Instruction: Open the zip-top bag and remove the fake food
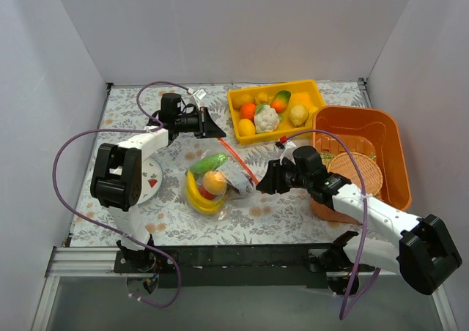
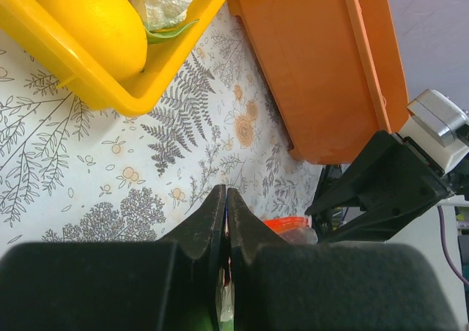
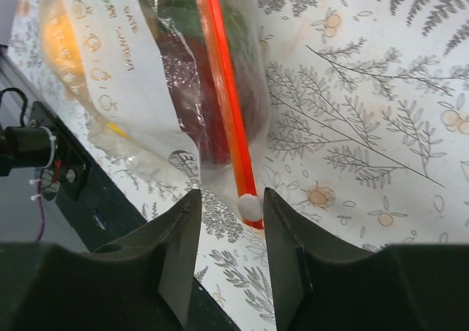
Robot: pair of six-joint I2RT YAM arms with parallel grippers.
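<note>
Right wrist view: right end effector (image 3: 231, 203) gapes, jaws either side of the white slider (image 3: 249, 206) ending the red zip strip (image 3: 223, 89), not gripping.
Left wrist view: left end effector (image 2: 226, 198) clenched, apparently on a sliver of zip-top bag (image 1: 238, 176) film.
Bag: middle of the bench (image 1: 278, 217), fake food (image 1: 204, 192) inside.
Risk: the small rounded slider could squirt sideways under an off-centre close.
Risk: that thin left pinch may slip, dragging the bag unopened.

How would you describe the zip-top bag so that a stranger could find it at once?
Look at the middle of the flowered table, left of the big orange tub and nearer than the yellow tray. The zip-top bag lies there, clear and crinkly, with a banana bunch inside. Only it has a thin red-orange zip strip along its edge.
</note>
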